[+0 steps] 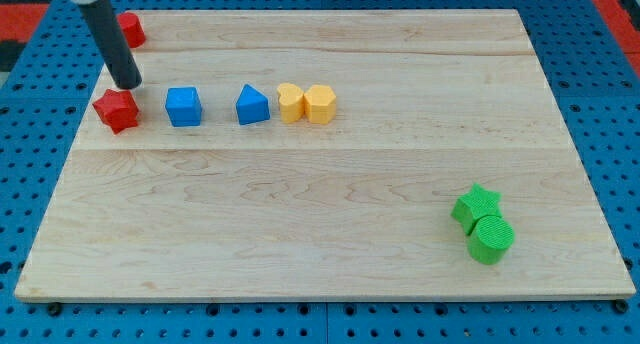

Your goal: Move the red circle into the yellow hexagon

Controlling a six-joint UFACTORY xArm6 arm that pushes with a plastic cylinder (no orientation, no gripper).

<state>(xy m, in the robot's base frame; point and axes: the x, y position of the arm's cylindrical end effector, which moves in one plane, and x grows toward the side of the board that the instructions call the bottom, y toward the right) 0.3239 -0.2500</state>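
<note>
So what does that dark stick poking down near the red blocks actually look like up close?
It's my tool: a plain, straight, round rod, dark grey to black, smooth with a slight sheen and no markings or cables visible. It widens into a thicker pale grey mount at the view's top edge. My tip is blunt, just above the red star.
</note>
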